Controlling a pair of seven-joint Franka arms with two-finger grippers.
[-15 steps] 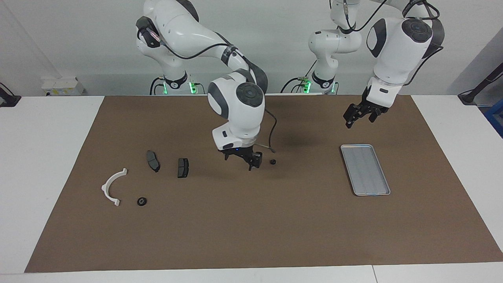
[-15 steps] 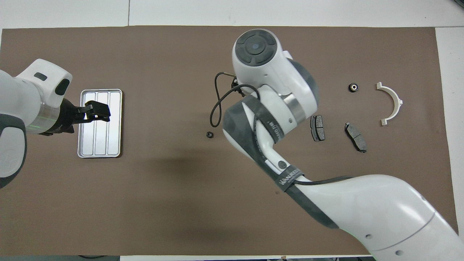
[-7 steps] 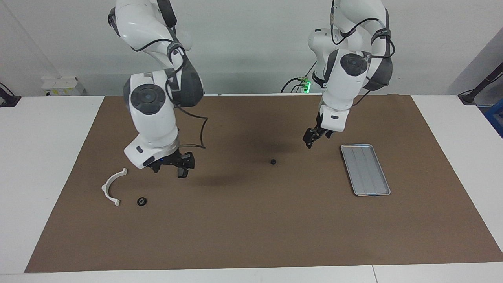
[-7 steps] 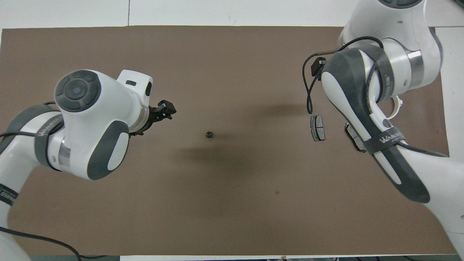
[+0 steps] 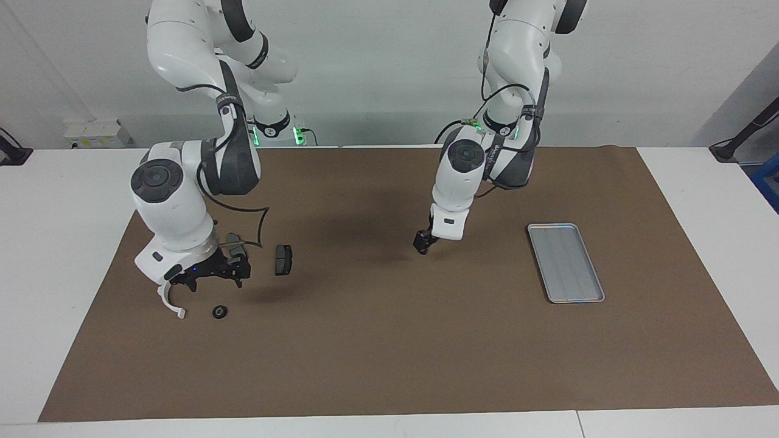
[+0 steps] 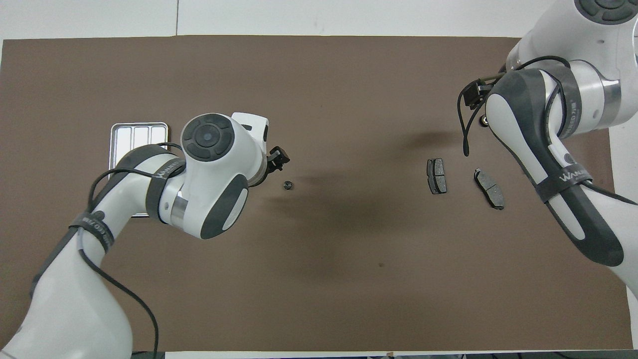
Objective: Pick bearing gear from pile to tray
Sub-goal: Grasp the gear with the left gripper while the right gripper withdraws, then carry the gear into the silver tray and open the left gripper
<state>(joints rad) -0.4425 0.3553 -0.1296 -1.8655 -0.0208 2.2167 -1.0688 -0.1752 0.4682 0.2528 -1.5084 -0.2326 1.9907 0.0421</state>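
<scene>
A brown mat (image 5: 389, 340) covers the table. The tray (image 5: 566, 263) lies toward the left arm's end. The left gripper (image 5: 423, 242) hangs just over a small black gear (image 6: 287, 185) mid-mat, fingers apparently spread, holding nothing. The right gripper (image 5: 210, 277) hovers open, empty, over the white bracket (image 5: 170, 304) beside another gear (image 5: 220, 312).

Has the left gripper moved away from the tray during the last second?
Yes. The left gripper has left the tray and now hangs by the small black part at mid-mat.
</scene>
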